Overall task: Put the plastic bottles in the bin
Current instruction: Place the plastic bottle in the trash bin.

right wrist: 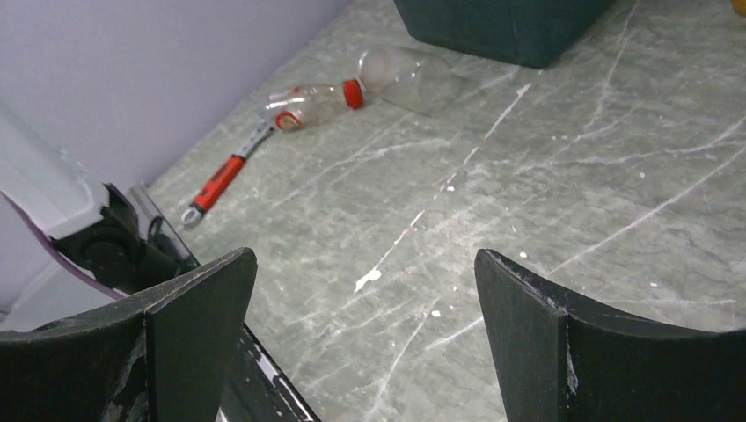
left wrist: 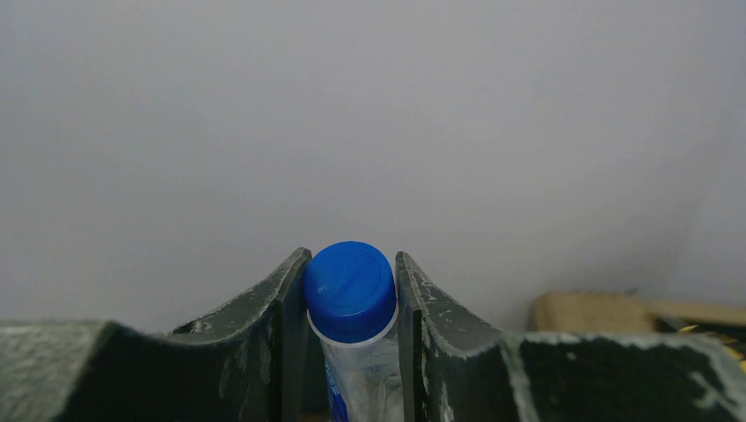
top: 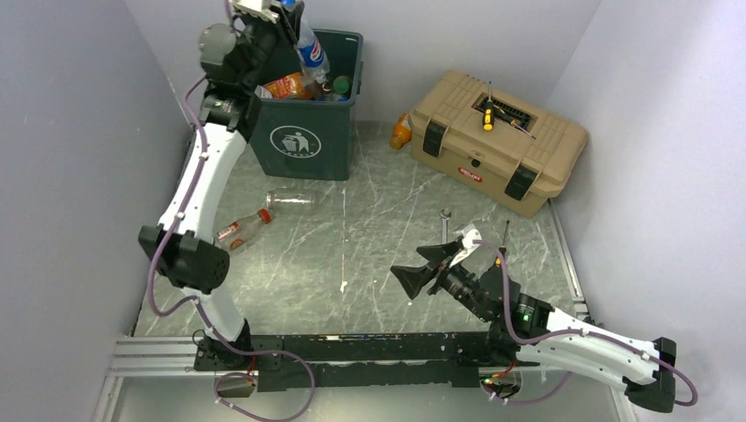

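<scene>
The left fingers [left wrist: 288, 308] are clenched just under the cap of a blue-capped bottle [top: 310, 48], hanging it cap-up over the far-left bin [top: 303, 132], probably so that it drops straight in among the bottles inside [top: 290, 86] when let go. The right fingers [right wrist: 198, 308] are spread wide and hold nothing. They sit low over the near table [top: 378, 229], facing a red-capped bottle [right wrist: 308, 104] and a clear bottle [right wrist: 409, 77] that lie in front of the bin, likely the next pickups.
</scene>
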Motion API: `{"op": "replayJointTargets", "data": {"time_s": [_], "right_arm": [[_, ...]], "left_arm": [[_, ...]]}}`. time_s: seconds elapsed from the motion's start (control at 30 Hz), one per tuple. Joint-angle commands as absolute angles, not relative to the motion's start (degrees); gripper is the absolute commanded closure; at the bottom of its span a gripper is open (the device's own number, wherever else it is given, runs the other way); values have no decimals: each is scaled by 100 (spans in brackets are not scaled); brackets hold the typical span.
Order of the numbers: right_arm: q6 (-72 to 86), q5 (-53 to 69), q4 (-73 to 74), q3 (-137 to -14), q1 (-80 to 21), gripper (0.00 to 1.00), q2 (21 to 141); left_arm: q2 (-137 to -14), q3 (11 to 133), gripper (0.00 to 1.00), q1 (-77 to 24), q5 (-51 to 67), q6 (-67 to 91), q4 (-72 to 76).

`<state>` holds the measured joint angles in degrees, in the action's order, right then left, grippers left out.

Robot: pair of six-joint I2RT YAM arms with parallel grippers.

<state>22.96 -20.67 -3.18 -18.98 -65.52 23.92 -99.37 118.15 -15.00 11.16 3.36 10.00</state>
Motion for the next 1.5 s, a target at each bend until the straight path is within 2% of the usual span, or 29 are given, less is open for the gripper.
{"op": "replayJointTargets", "data": {"time_s": [0.0,0.17,0.3,0.57,0.67,0.77,0.83,1.0,1.2,1.33,1.47], "right_arm": [[2436,-2211,-342,-1994,-6574,0,2022],[2283,-2285,-242,-2024,-6570,0,1805],[2308,-2232,-317,-2051,-6574,0,1893],[2541,-2118,-179,-2108,-6572,0,1988],[2573,-2127,-166,-2088,-6574,0,1890],[2600,-2152,-58,-2120,-6574,1,1863],[2610,-2167,-28,-2118,-6574,1,1840],[2590,-2215,-113,-2079,-6574,1,1853],[2624,-2161,-251,-2074,-6574,1,2129],[2637,-2129,-255,-2094,-6574,1,2216],[2584,-2271,-140,-2135,-6574,1,2191]], "left_arm": [[-10118,11741,100,-1466,70,-568,1141],[-10454,11745,100,-1450,35,-293,365],[-10481,11221,100,-1441,1017,521,197],[-10539,10595,100,-1337,2148,1569,203],[-10520,10477,100,-1336,1672,1283,-55],[-10416,10427,100,-1336,284,730,-471],[-10163,10196,100,-1328,-673,384,-253],[-9621,9919,100,-1277,-1619,-531,613],[-9715,10338,100,-1119,-1567,-640,807],[-9703,10090,100,-847,-664,238,1947],[-10024,10629,100,-804,-417,447,2408]]}}
